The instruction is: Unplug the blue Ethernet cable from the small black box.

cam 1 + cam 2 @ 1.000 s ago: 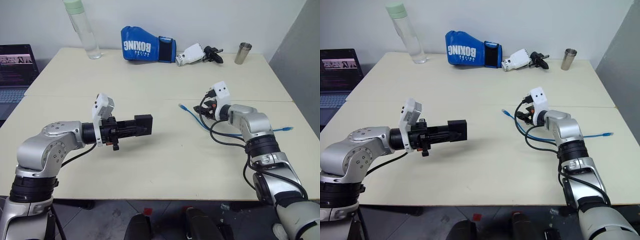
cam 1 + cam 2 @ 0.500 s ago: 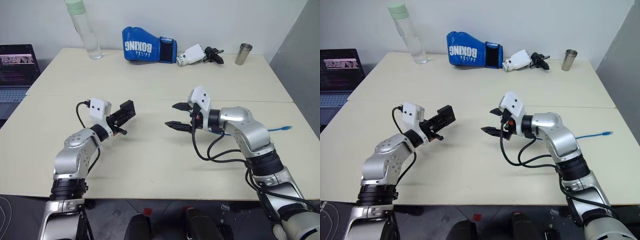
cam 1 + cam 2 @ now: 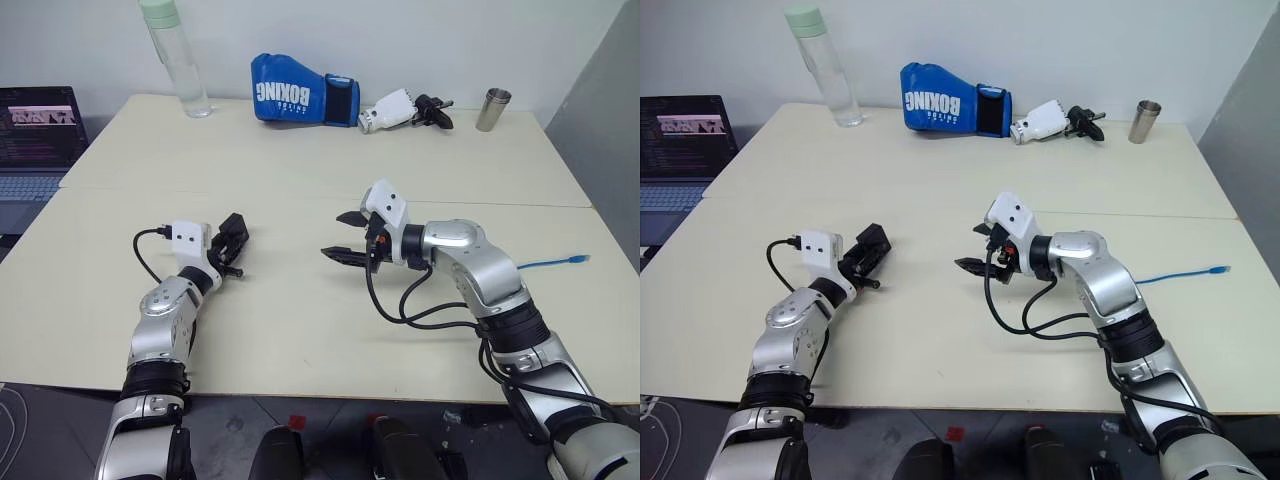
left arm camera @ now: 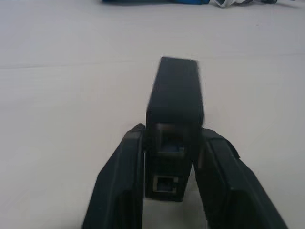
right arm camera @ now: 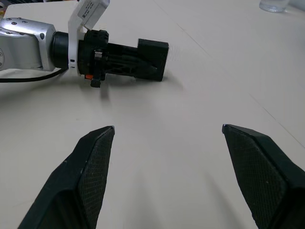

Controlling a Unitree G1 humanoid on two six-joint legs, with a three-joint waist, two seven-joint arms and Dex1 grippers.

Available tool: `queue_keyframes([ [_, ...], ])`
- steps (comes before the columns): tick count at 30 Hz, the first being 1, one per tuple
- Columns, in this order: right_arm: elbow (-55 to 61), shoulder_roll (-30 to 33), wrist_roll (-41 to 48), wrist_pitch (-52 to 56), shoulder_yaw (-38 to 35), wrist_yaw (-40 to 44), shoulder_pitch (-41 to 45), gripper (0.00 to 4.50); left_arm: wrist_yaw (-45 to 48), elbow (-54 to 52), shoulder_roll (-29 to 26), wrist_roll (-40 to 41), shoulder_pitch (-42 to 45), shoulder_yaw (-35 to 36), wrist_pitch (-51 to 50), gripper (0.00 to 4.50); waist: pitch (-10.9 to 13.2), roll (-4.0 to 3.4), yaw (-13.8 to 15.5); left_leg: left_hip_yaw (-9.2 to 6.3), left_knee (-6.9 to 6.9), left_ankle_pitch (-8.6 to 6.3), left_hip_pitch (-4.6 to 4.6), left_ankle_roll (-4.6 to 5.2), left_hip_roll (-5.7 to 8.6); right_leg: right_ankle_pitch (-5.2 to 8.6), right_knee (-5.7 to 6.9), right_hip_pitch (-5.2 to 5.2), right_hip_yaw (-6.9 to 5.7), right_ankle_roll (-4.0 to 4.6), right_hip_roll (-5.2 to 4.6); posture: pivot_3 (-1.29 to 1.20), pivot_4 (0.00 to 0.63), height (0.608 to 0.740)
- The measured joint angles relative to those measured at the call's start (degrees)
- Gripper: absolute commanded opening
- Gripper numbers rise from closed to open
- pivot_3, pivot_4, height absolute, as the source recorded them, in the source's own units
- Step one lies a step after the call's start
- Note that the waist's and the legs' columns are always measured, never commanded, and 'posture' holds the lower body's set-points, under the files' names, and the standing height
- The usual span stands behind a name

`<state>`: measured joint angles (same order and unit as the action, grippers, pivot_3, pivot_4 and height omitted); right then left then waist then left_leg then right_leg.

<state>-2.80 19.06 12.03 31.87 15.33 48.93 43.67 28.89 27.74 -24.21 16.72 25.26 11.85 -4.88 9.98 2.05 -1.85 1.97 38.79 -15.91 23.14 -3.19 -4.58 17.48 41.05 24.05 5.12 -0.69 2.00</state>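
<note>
Left claw (image 3: pixel 232 243): mine, low over the bench (image 3: pixel 300 170), with the small black box (image 4: pixel 174 119) between its 2 fingers (image 4: pixel 119 186); the fingers flank the box closely, but I cannot tell whether they press it or stand slack beside it.
Small black box: on the left half of the bench, its empty port facing back toward my wrist; no plug sits in it.
Right claw (image 3: pixel 345 236): mine, spread wide and holding nothing, hovering near the bench middle and pointing toward the box.
Blue Ethernet cable (image 3: pixel 555 261): lying on the right part of the bench, well apart from the box; 1 clear plug shows at its far end, while the rest runs behind my right arm.
Task status: judged done, since cable and box lie separated.
Risk 1: if my left fingers part while the box rests unevenly, it may tip or skid.
Risk 2: my right arm's black cables hang close to the blue cable; a sweep outward could drag it off the bench edge.
Bystanders: boxing glove (image 3: pixel 303 98), bottle (image 3: pixel 176 58) and metal cup (image 3: pixel 492 109) stand at the far edge.
</note>
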Motion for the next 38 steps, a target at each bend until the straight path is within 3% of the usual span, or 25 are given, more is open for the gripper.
queue_keyframes([
  [5,0.0,0.1,0.1,0.3,0.0,0.8,0.0,3.83,1.0,0.0,-0.2,0.0,0.0,0.1,-0.1,3.51,0.0,0.0,0.0,0.0,-0.01,0.0,0.0,0.0,0.0,0.0,-0.02,0.0,-0.01,0.0,0.0,0.0,0.15,0.74],
  [10,0.0,0.2,0.1,0.5,0.0,1.2,0.3,3.83,1.6,-0.4,-0.2,0.0,-0.2,0.3,-0.8,4.48,0.0,0.0,0.0,-0.01,-0.01,0.0,-0.01,0.0,0.0,0.0,-0.01,0.0,0.0,0.0,0.0,0.0,0.15,0.74],
  [16,0.1,0.3,0.1,0.8,0.0,1.3,0.7,3.83,0.6,-5.9,-0.7,-0.2,-4.6,0.4,-1.3,4.48,0.0,0.0,-0.1,0.0,-0.02,0.0,-0.01,0.0,-0.03,0.0,-0.03,0.01,0.04,0.0,-0.04,0.0,0.15,0.74],
  [22,4.5,3.0,1.1,2.4,-0.6,2.2,-0.9,3.83,-0.8,-20.8,-5.5,-0.1,-14.2,2.3,-7.7,4.48,0.0,0.0,-0.1,-0.1,-0.05,0.0,0.01,0.0,-0.08,0.01,-0.05,0.0,0.06,0.01,-0.11,0.0,0.15,0.74],
  [29,14.5,10.5,7.7,6.8,-7.4,4.2,-8.6,3.83,9.9,-41.8,-21.8,7.2,-22.6,8.1,-20.2,4.48,0.0,0.01,0.0,-0.07,-0.04,0.0,0.01,0.0,-0.01,0.03,-0.06,-0.03,0.02,-0.02,-0.1,0.0,0.15,0.74],
  [32,16.9,15.3,12.4,10.5,-13.8,5.5,-9.5,3.83,15.4,-43.8,-28.5,11.3,-23.4,13.3,-25.4,4.48,0.0,-0.02,0.0,0.02,-0.11,-0.01,-0.17,0.01,0.0,0.04,-0.08,-0.08,0.01,-0.02,-0.04,0.0,0.15,0.74],
  [38,15.5,26.8,13.6,7.7,-17.8,11.4,-12.4,3.83,22.6,-40.3,-36.0,13.6,-22.4,15.7,-29.8,4.48,0.2,0.0,0.0,0.11,-0.16,-0.02,-0.11,0.03,0.0,0.07,-0.17,0.0,0.06,-0.01,-0.01,0.0,0.15,0.74],
])
